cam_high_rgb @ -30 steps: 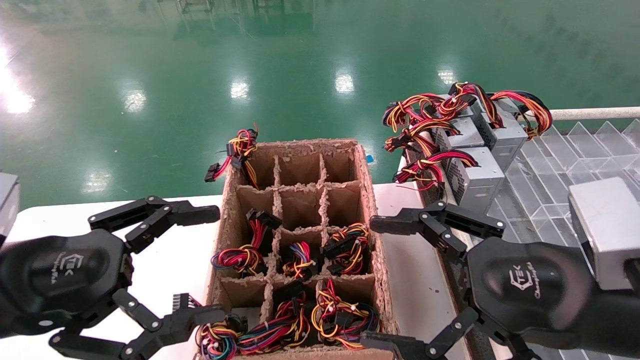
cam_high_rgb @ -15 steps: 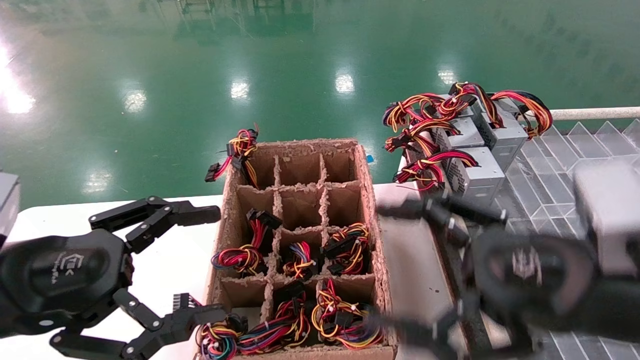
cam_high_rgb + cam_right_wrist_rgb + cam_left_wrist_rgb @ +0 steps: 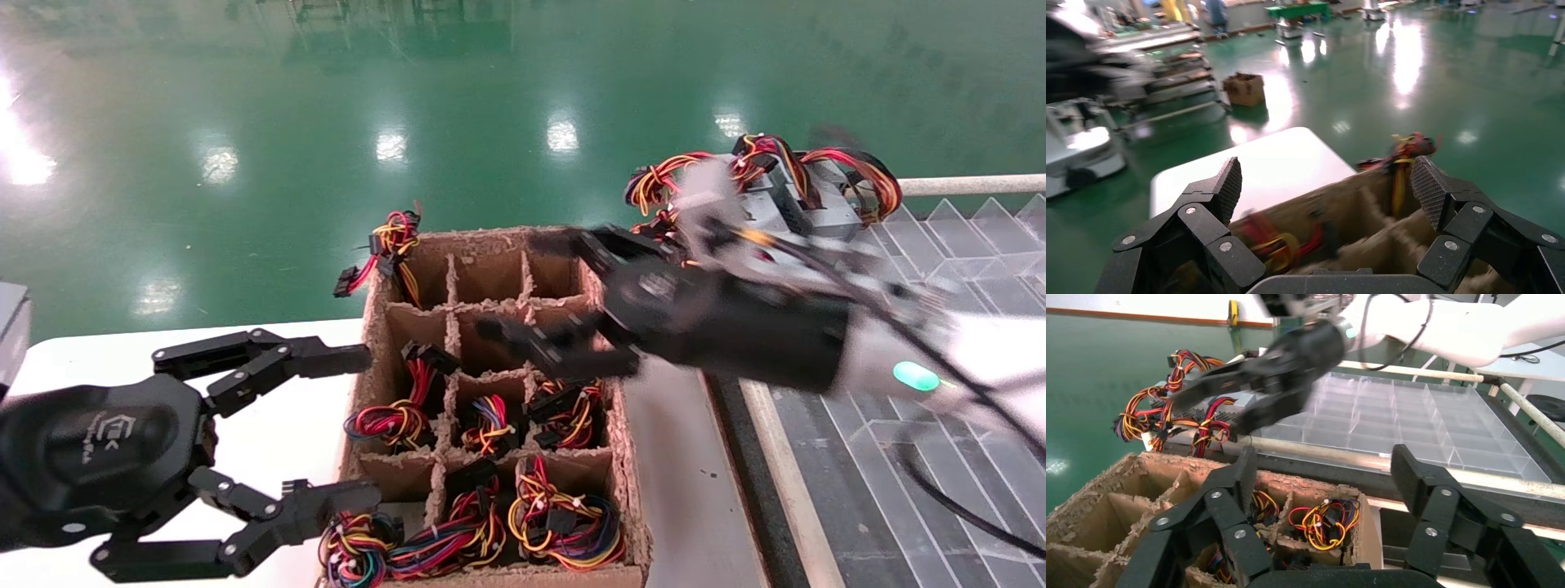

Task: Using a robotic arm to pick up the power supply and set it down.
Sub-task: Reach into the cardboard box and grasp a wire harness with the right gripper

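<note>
Overhead, right gripper (image 3: 564,298) fingers wide above the cardboard box (image 3: 609,457), power supplies (image 3: 805,208) well beyond.

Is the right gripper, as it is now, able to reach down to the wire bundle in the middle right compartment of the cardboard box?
Probably not: it points level and would have to turn down first. The right gripper is open above the cardboard box, and nothing lies between it and that wire bundle. The cardboard dividers around it may leave the fingers little room.

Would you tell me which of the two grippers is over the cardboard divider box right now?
The right gripper, open above the box's far compartments. The left gripper, also open, hangs beside the box over the white table.
</note>
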`<state>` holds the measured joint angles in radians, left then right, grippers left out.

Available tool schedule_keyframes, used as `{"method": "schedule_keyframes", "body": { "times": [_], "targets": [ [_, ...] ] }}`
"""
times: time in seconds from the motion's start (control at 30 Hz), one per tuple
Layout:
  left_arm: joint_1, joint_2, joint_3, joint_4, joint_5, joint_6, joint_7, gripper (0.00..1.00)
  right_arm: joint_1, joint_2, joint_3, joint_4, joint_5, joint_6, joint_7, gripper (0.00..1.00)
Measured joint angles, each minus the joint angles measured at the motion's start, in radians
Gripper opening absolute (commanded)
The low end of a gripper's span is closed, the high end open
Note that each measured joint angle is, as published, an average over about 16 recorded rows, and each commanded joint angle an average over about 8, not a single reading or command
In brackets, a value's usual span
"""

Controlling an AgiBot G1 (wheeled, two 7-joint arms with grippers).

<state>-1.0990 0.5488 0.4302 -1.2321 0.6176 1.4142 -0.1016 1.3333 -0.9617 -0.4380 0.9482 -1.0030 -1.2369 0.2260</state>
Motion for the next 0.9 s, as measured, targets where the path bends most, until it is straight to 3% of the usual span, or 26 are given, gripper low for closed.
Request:
{"method": "schedule_keyframes", "body": {
  "times": [0.37,0.5,0.67,0.73,0.9],
  "targets": [
    [0.000,0.000,0.000,0.000,0.000,0.000,0.000,0.00,0.173,-0.303,-0.072,-0.432,-0.102,0.159,-0.099,1.00],
    [0.000,0.000,0.000,0.000,0.000,0.000,0.000,0.00,0.201,-0.367,-0.095,-0.533,-0.095,0.207,-0.135,1.00],
    [0.000,0.000,0.000,0.000,0.000,0.000,0.000,0.00,0.210,-0.405,-0.140,-0.575,-0.056,0.263,-0.156,0.97],
    [0.000,0.000,0.000,0.000,0.000,0.000,0.000,0.00,0.209,-0.411,-0.167,-0.570,-0.035,0.286,-0.155,0.77],
    [0.000,0.000,0.000,0.000,0.000,0.000,0.000,0.00,0.198,-0.415,-0.254,-0.525,0.025,0.362,-0.133,0.15]
  ]
}}
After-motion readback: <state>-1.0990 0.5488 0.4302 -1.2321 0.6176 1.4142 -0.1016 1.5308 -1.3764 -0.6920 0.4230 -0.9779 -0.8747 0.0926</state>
